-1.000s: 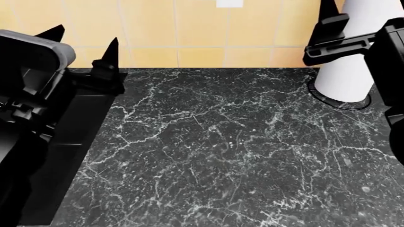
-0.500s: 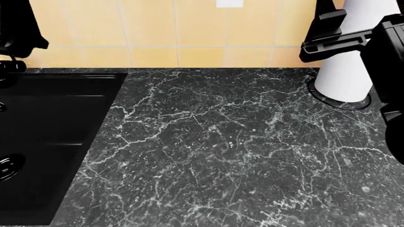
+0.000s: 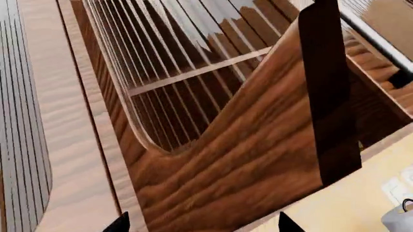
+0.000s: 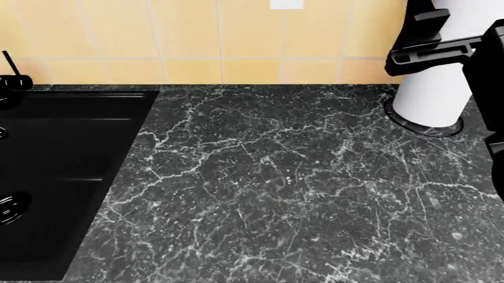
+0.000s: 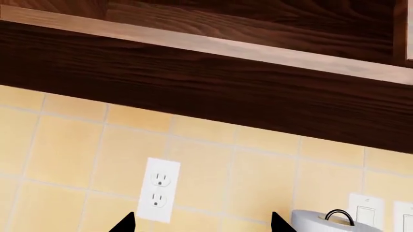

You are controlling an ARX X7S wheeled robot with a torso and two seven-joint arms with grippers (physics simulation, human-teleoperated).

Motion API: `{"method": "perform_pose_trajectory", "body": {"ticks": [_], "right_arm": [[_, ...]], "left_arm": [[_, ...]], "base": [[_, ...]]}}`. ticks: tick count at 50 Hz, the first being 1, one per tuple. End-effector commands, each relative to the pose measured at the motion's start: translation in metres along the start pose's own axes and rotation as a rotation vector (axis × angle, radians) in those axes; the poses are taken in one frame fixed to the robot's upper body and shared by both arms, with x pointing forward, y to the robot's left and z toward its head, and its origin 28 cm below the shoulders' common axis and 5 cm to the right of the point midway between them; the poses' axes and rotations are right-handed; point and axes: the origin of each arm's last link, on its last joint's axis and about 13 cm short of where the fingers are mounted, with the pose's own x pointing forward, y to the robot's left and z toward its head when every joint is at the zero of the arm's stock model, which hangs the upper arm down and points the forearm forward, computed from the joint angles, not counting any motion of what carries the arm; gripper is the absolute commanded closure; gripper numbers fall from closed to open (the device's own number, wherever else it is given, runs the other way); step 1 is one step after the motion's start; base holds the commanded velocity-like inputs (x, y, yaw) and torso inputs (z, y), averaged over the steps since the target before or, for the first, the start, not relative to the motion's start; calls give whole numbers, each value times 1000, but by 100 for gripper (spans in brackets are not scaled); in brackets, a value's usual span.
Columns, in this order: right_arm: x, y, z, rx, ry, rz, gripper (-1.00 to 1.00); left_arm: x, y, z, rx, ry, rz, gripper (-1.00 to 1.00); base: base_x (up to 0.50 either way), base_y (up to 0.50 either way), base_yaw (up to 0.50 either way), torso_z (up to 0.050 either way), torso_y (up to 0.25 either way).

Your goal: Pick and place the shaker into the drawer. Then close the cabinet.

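Note:
The shaker and the drawer are out of view in every frame. My left gripper [image 3: 202,224] is open with nothing between its tips. It is raised close to a reddish-brown wooden upper cupboard [image 3: 258,145] with a ribbed panel door [image 3: 161,58], and it does not show in the head view. My right gripper [image 5: 202,224] is also open and empty. It points at the yellow tiled wall [image 5: 65,145] just below the dark underside of the upper cupboard [image 5: 193,77]. The right arm [image 4: 473,53] shows at the head view's upper right.
A black marble counter [image 4: 299,177] fills the head view. A black sink [image 4: 55,165] with a faucet [image 4: 12,79] lies at its left. A white paper towel roll [image 4: 433,88] stands at the back right, beside the right arm. A wall outlet [image 5: 158,188] is on the tiles.
The left arm rose from over the sink and left the head view through its top left. The right arm shifted slightly up and to the right.

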Motion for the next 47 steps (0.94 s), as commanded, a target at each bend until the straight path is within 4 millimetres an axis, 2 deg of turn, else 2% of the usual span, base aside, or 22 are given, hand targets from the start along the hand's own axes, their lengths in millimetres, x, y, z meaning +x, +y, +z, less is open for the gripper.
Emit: {"method": "perform_pose_trajectory", "body": {"ticks": [1,4,7,9,10,12,14,17,23,29,39,47], "right_arm": [[-2,2,-1,6,-2,-3,-100],[-3,2,0,9,-3,-6,-100],[-5,3,0,12,-4,-8,-100],[-7,4,-1,18,-3,-7,-100],[-9,5,-2,22,0,-8,-100],[-12,6,-4,29,6,-6,-100],[-16,9,-5,37,16,-1,-100],[-22,12,-4,44,27,8,-100],[-40,13,-6,52,55,-3,-100],[-38,15,-9,59,58,3,-100],[-35,19,-11,65,58,17,-100],[-31,22,-17,75,60,27,-100]], "left_arm": [[76,12,93,-271,-709,-217,-100],[120,13,92,-351,-696,-332,-100],[173,12,84,-338,-609,-392,-100],[205,11,75,-278,-539,-417,-100],[217,6,79,-200,-555,-449,-100],[234,10,27,-204,-364,-395,-100],[237,7,3,-132,-260,-386,-100],[238,3,-13,-62,-174,-373,-100],[239,-9,-23,-54,-135,-380,-100],[239,-12,-37,-79,-115,-389,-100],[237,-7,-44,-74,-99,-354,-100],[240,-9,-28,-163,-226,-386,-100]], "base": [[0,0,0,11,0],[0,0,0,3,8],[0,0,0,0,3],[0,0,0,6,5],[0,0,0,0,0],[0,0,-3,6,0],[8,0,-11,0,0],[0,0,0,3,0],[0,0,0,0,0],[0,0,0,0,0],[0,0,0,0,0],[0,0,0,0,0]]}}
